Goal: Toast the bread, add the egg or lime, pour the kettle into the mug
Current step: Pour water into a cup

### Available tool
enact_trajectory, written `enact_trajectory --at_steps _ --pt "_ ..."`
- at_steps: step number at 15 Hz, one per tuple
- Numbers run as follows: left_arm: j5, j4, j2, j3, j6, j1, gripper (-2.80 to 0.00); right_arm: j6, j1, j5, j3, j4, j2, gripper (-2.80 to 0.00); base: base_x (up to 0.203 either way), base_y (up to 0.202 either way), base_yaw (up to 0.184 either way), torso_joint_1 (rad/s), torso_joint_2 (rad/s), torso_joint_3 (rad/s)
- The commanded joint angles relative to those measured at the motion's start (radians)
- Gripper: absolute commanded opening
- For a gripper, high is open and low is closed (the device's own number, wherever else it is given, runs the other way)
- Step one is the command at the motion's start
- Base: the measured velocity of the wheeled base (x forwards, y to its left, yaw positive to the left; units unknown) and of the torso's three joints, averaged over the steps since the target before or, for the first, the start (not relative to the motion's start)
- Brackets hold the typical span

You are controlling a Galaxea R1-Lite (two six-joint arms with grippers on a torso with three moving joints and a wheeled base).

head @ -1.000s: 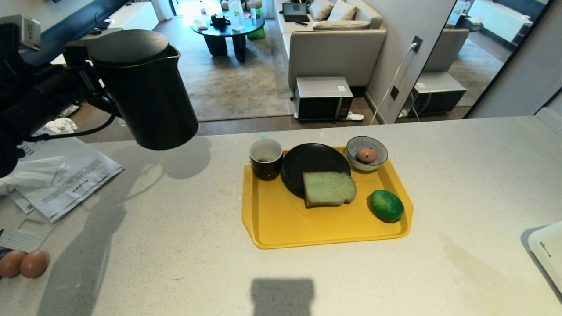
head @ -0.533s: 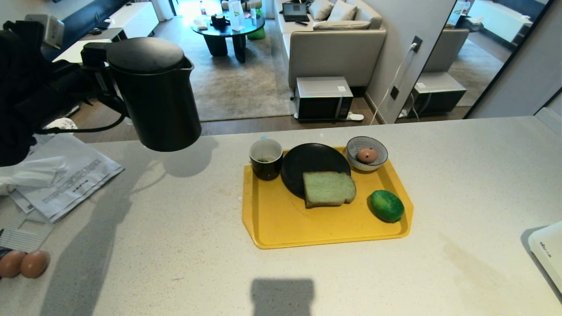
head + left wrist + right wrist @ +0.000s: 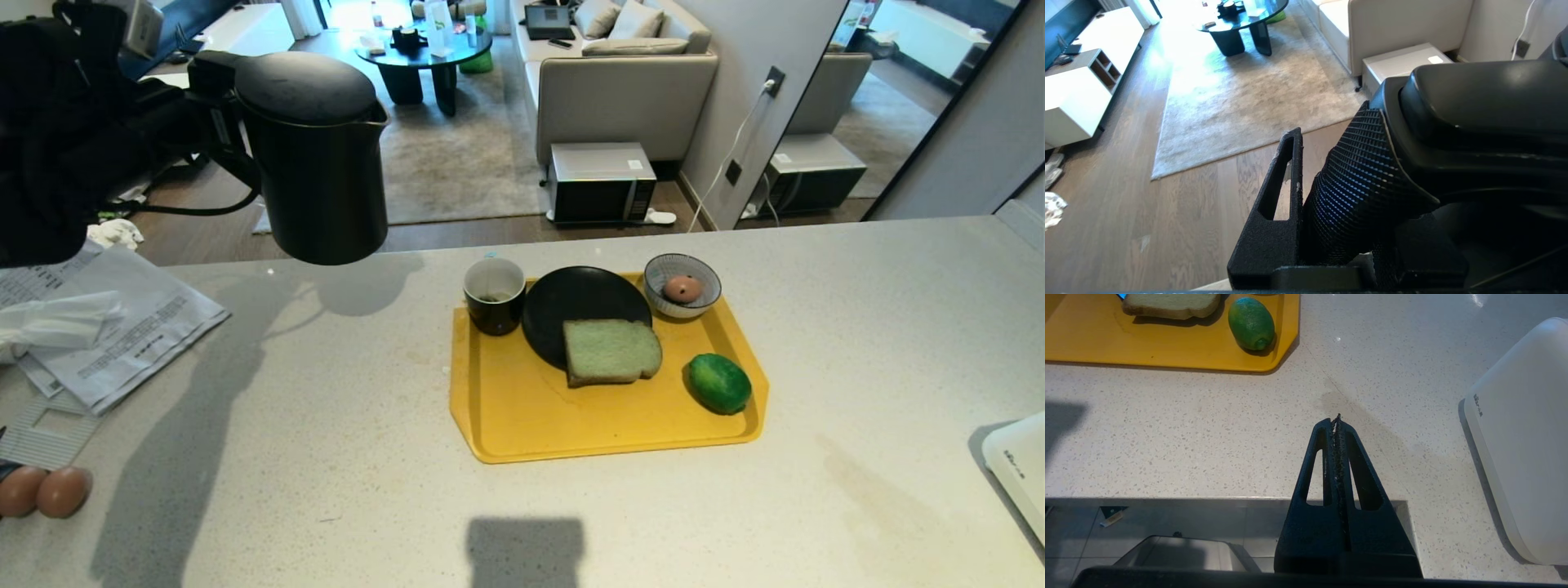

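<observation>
My left hand (image 3: 1306, 196) grips the tall matte black kettle (image 3: 314, 155) by its handle, aloft over the tabletop's (image 3: 326, 425) far left edge. My right hand (image 3: 1337, 424) is closed, empty. Printed papers (image 3: 122, 335): text unreadable.

– Where's your kettle (image 3: 318, 163)?
– Matte black, lid on, upright, held aloft by its handle in the left gripper (image 3: 214, 131). Beyond its spout: mug (image 3: 494, 295), then pale green bread (image 3: 610, 351), then glossy lime (image 3: 718, 383)

Sunlit lounge beyond the counter: grey sofa (image 3: 624, 90), beige rug (image 3: 441, 155), round black coffee table (image 3: 424, 53), wood floor (image 3: 457, 233).
</observation>
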Motion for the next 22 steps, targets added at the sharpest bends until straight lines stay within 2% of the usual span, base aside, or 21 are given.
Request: enact_trajectory --at_steps 1,6,22 --pt "0.005 -0.005 -0.016 -0.003 -0.002 -0.004 -2.8 -0.001 0.0 0.001 0.0 0.0 0.001 -2.8 0.0 0.0 0.0 0.0 0.0 0.0" --pt "0.048 -0.005 -0.039 -0.003 -0.03 -0.004 -2.8 -0.003 0.0 0.001 0.0 0.0 0.001 -2.8 0.0 0.0 0.0 0.0 0.0 0.0" --pt "0.043 0.004 -0.047 -0.005 -0.015 0.005 -2.8 0.0 0.0 0.001 0.0 0.0 0.001 -2.8 0.0 0.0 0.0 0.0 0.0 0.0"
